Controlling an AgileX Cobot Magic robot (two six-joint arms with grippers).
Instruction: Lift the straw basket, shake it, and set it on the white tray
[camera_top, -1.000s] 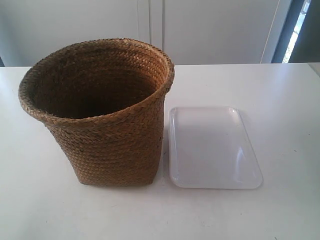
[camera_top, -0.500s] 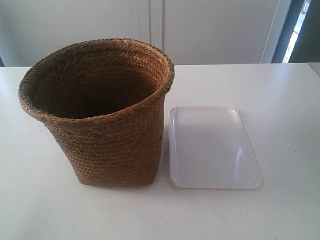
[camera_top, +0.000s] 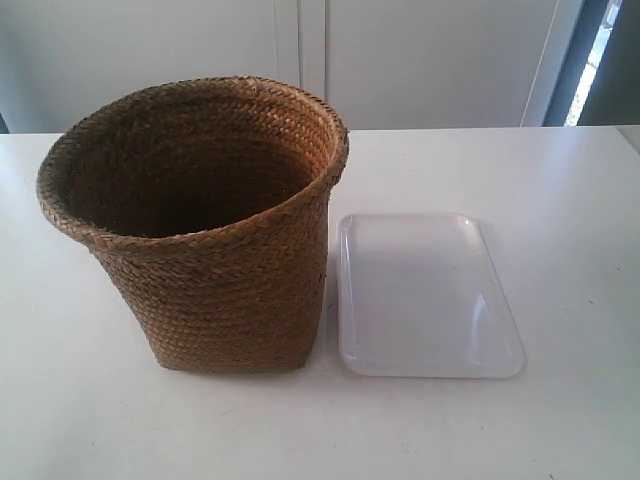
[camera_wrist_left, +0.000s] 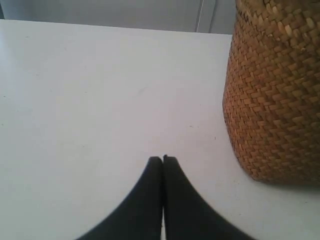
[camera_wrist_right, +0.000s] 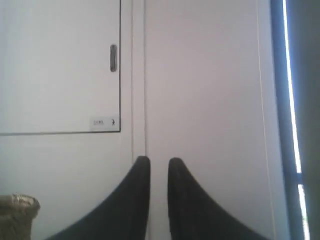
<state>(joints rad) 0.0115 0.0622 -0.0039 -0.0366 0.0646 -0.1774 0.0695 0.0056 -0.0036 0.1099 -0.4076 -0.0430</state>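
The straw basket (camera_top: 220, 290) stands upright on the white table (camera_top: 560, 180), its dark woven inside facing up. Just beside its base lies the white tray (camera_top: 425, 295), flat and with nothing on it. No arm shows in the exterior view. My left gripper (camera_wrist_left: 163, 159) is shut with nothing in it, low over the bare tabletop, apart from the straw basket's woven wall (camera_wrist_left: 275, 100). My right gripper (camera_wrist_right: 159, 161) is raised and faces a white cabinet, its fingers a narrow gap apart with nothing between them. A bit of the straw basket's rim (camera_wrist_right: 17, 206) shows at that view's corner.
White cabinet doors (camera_top: 420, 60) stand behind the table's far edge. A small handle (camera_wrist_right: 113, 57) sits on one door. A dark opening with a bright strip (camera_top: 600, 50) is at the exterior view's far right.
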